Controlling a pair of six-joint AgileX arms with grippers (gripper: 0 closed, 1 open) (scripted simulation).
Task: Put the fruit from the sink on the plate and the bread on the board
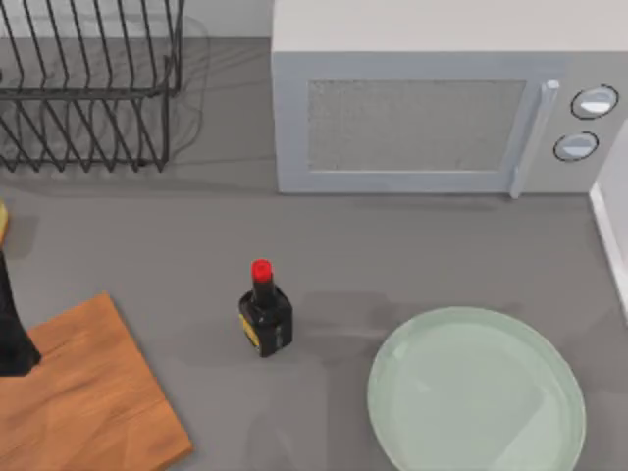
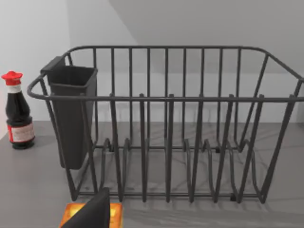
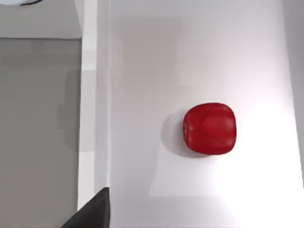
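Left jaws: can't tell, bread [image 2: 90, 214] right under them by the rack [image 2: 166, 123]. Right jaws: can't tell, over fruit [image 3: 210, 128] in sink [image 3: 142, 71]. Plate [image 1: 478, 392], board [image 1: 83, 402] bare; nothing placed.

We see a grey surface [image 1: 412, 245] under soft, even light. A white microwave [image 1: 442, 108] stands along its far edge, a black wire rack [image 1: 88, 88] fills the far left corner, and a pale wall [image 2: 190, 23] rises behind.
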